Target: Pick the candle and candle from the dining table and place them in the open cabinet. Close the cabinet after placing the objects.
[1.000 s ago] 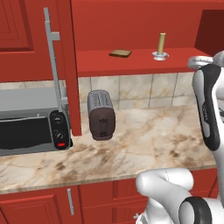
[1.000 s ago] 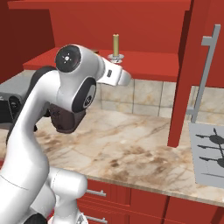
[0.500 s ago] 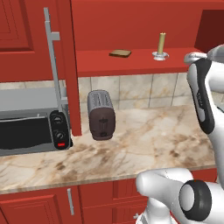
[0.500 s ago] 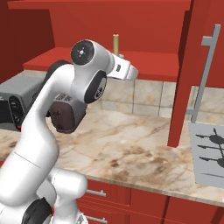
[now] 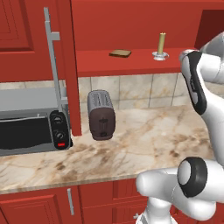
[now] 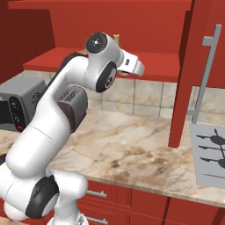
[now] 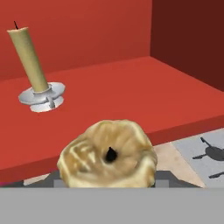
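The squat brass-gold candle (image 7: pixel 108 155) sits low in the hand view with my gripper (image 6: pixel 139 68) shut on it, just in front of the edge of the red cabinet shelf (image 7: pixel 131 92). The slim olive-gold stick candle (image 7: pixel 29 57) stands upright on its clear round dish (image 7: pixel 41 97) on that shelf, to the left of and behind the held candle. It also stands on the shelf at the right (image 5: pixel 161 43). The cabinet (image 5: pixel 131 26) is open. The dining table is out of view.
A flat brown slab (image 5: pixel 120 53) lies on the shelf left of the stick candle. The open doors with grey bar handles (image 5: pixel 52 65) (image 6: pixel 206 70) flank the opening. Below, the marbled counter (image 5: pixel 144 140) holds a toaster (image 5: pixel 101 114) and a toaster oven (image 5: pixel 30 131), with a stove (image 6: pixel 211 154) at the right.
The arm has moved the hand with the squat candle forward and up toward the shelf, rightward in the right base view. The stick candle and slab have not moved.
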